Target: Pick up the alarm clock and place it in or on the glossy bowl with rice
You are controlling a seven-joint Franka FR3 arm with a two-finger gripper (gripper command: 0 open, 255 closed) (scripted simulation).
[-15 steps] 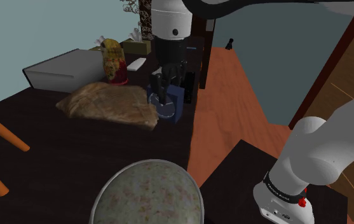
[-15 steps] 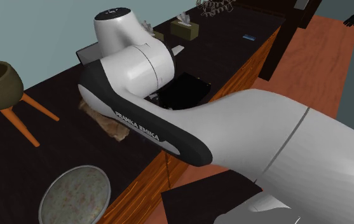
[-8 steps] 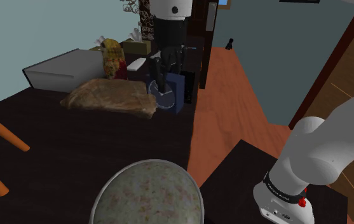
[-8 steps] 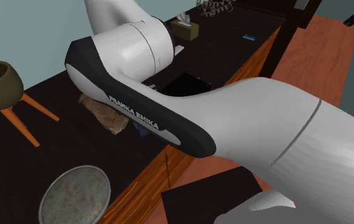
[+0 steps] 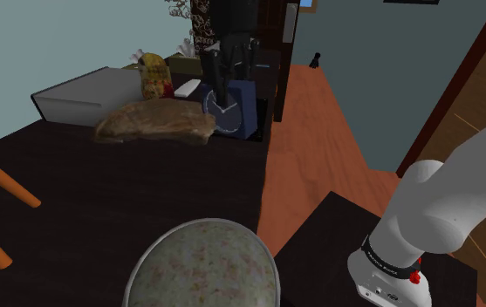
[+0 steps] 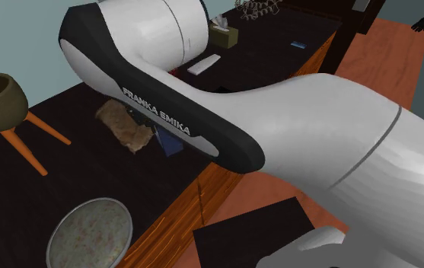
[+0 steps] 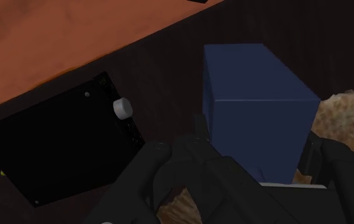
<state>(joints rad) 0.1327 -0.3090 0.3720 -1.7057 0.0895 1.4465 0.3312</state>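
Leaning legs [image 5: 1, 183]: orange, at 9 o'clock in the shoulder view, over the dark table [image 5: 101, 209].
Grey box [image 5: 79, 94]: at 11 o'clock on the table, well apart from the bowl.
Bowl [image 5: 201, 266]: speckled with a grey rim, at 6 o'clock in the shoulder view.
Brown lump [image 5: 154, 122]: crinkled, lying at the clock's 9 o'clock. Its end reaches the clock's edge, but I cannot tell whether they touch.
Alarm clock [image 5: 232, 113]: a dark blue block at 12 o'clock from the bowl, well apart from it. Its round dial faces 6 o'clock, toward the bowl. Its long axis stands upright, a little tipped. I cannot tell whether its base clears the table.
Gripper [image 5: 223, 87]: comes down from 12 o'clock over the clock's top. The black fingers [image 7: 169, 181] pinch the blue block between them.
Black box [image 7: 61, 153]: has a white knob [image 7: 123, 107] and sits just beside the clock, at its 3 o'clock.
Floor [image 5: 319, 148]: reddish brown, past the table's 3 o'clock edge.
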